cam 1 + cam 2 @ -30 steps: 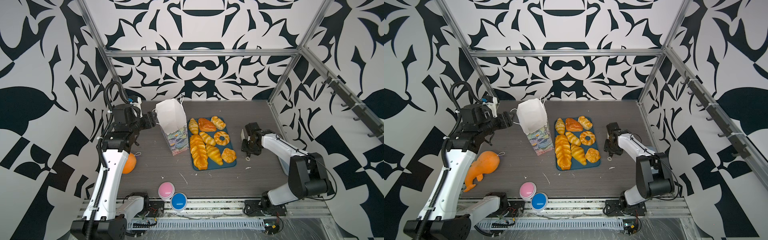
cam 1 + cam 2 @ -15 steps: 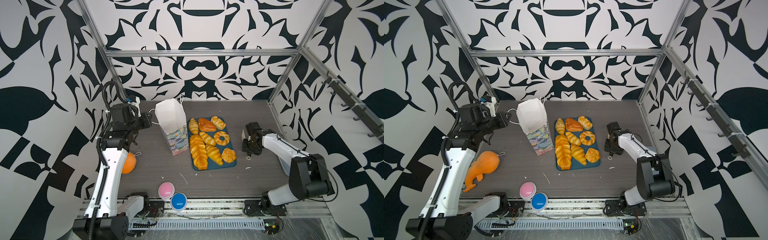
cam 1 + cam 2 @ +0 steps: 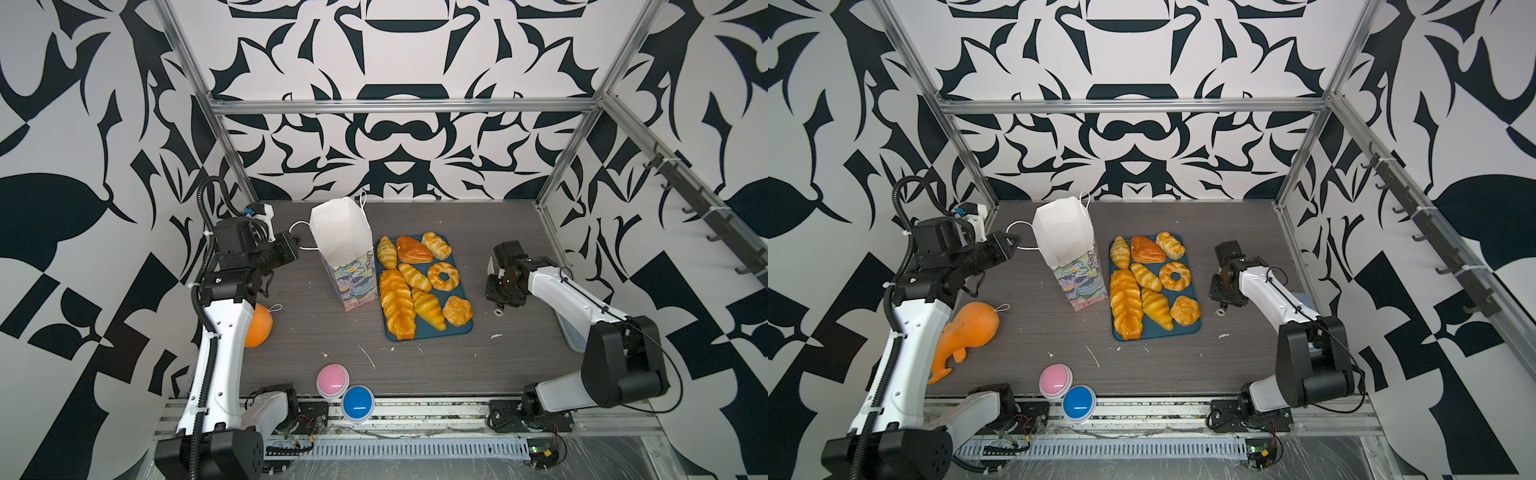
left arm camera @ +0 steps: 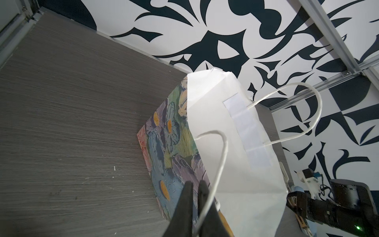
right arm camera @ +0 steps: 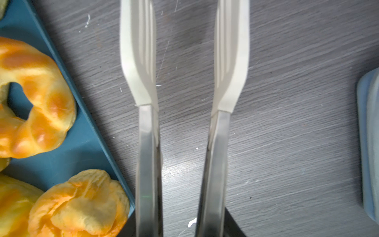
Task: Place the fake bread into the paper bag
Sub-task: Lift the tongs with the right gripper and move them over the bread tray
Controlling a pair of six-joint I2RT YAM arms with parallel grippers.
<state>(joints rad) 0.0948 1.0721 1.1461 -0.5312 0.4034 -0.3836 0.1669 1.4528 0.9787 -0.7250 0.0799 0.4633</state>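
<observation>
Fake bread (image 3: 413,277): 8 pieces, all lying on teal tray (image 3: 455,329), mid-table, just beside paper bag (image 3: 340,237).

Nearest, at front edge: pink button (image 3: 332,379) and blue button (image 3: 358,403), side by side. Further in, on left of both top views: orange whale-shaped toy (image 3: 971,328), lying close by left arm (image 3: 905,332).

On tray, front row: long braided loaf (image 3: 397,303), striped croissant (image 3: 428,309), knotted roll (image 3: 457,309). Middle: smaller croissant (image 3: 413,277), ring doughnut (image 3: 443,275). Back row: 3rd croissant (image 3: 386,252), flat darker pastry (image 3: 412,250), twisted roll (image 3: 436,245).

Right of tray, level with doughnut: right gripper (image 5: 184,41), pointing down over bare table (image 5: 287,123), jaws parted with a clear gap, nothing between.

Left of tray, base just beside its edge: bag upright, mouth open upward, pastel print on outer wall.

Beyond, level with bag's mouth: left gripper (image 4: 195,184), jaws pinched nearly together on near cord handle (image 4: 223,147), cord running down between black fingers (image 4: 187,197). 2nd handle (image 4: 315,106) looped free at far side.

Farthest: black-and-white patterned back wall (image 3: 395,137).
</observation>
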